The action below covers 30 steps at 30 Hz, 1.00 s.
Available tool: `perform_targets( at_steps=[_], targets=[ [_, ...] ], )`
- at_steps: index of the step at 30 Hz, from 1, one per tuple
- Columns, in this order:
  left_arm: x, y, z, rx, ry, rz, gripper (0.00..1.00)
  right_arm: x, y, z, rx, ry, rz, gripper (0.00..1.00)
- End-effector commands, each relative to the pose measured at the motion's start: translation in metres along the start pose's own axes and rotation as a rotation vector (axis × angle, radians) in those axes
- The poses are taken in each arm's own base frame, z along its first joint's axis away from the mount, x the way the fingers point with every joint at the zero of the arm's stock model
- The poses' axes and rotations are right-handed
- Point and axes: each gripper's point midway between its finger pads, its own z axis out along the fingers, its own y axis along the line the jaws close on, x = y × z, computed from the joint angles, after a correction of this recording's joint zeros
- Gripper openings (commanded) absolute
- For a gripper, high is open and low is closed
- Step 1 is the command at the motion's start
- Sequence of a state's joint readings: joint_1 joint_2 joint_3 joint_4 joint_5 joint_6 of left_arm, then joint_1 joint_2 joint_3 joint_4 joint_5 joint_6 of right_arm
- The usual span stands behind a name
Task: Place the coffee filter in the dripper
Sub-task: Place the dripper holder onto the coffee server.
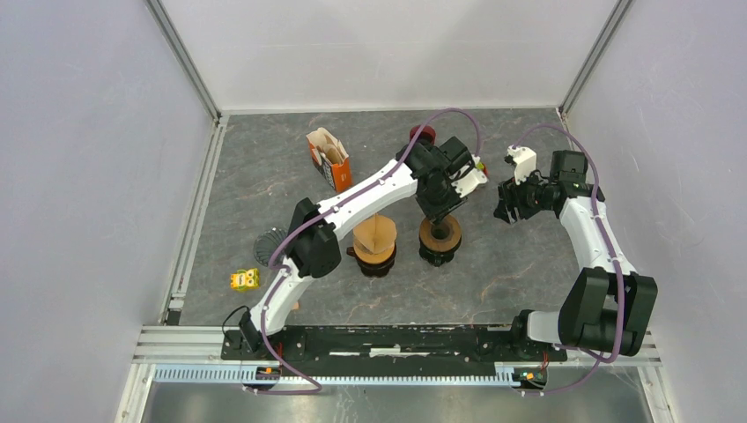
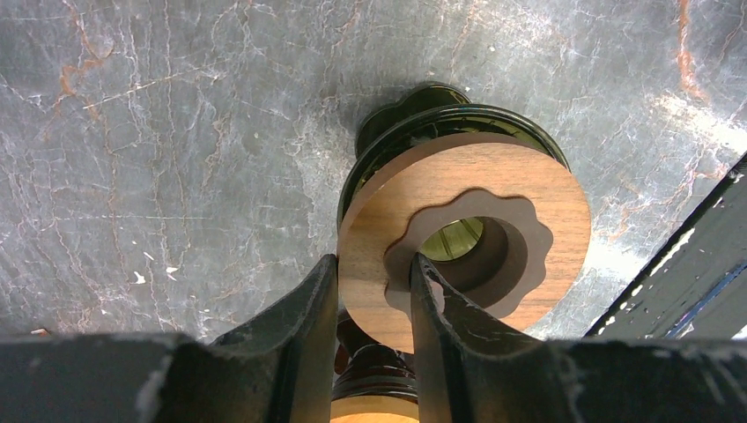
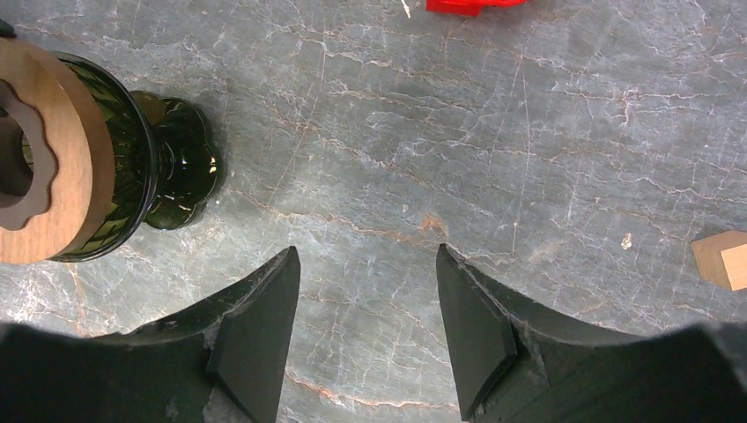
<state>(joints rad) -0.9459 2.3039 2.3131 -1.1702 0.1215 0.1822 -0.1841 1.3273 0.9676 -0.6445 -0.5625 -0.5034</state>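
The dripper [image 1: 439, 238] is dark green glass with a round wooden ring [image 2: 528, 189] on it, and it stands mid-table. My left gripper [image 2: 374, 264] is shut on that ring. One finger is outside the rim and the other is inside the scalloped hole. From above, the left gripper [image 1: 438, 216] hangs right over the dripper. A brown paper coffee filter [image 1: 375, 233] sits as a cone in a dark holder just left of it. My right gripper [image 3: 366, 251] is open and holds nothing. It hovers over bare table to the right of the dripper [image 3: 106, 159].
An orange box of filters [image 1: 328, 159] stands open at the back left. A dark fluted piece [image 1: 271, 241] and a yellow toy [image 1: 244, 279] lie at the front left. A red object [image 3: 476, 4] and a wooden block [image 3: 722, 258] lie near the right gripper.
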Motion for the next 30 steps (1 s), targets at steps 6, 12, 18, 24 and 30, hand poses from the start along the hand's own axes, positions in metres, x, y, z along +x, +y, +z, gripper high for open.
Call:
perform_targets(
  at_steps=[6, 12, 18, 24, 30],
  targets=[
    [-0.012, -0.001, 0.007, -0.020, -0.031, -0.027, 0.35, -0.005, 0.009, -0.001, -0.046, -0.039, -0.025, 0.66],
    [-0.010, -0.003, 0.009, -0.015, -0.024, -0.023, 0.40, -0.005, 0.010, 0.000, -0.059, -0.038, -0.023, 0.66],
    [-0.010, -0.005, 0.010, -0.011, -0.023, -0.019, 0.45, -0.004, 0.012, 0.001, -0.072, -0.035, -0.018, 0.66],
    [-0.009, -0.007, 0.012, -0.004, -0.019, -0.012, 0.50, -0.003, 0.013, 0.003, -0.079, -0.033, -0.015, 0.67],
    [-0.015, -0.003, 0.001, -0.035, -0.041, 0.000, 0.57, -0.003, 0.013, 0.002, -0.083, -0.031, -0.021, 0.67]
  ],
)
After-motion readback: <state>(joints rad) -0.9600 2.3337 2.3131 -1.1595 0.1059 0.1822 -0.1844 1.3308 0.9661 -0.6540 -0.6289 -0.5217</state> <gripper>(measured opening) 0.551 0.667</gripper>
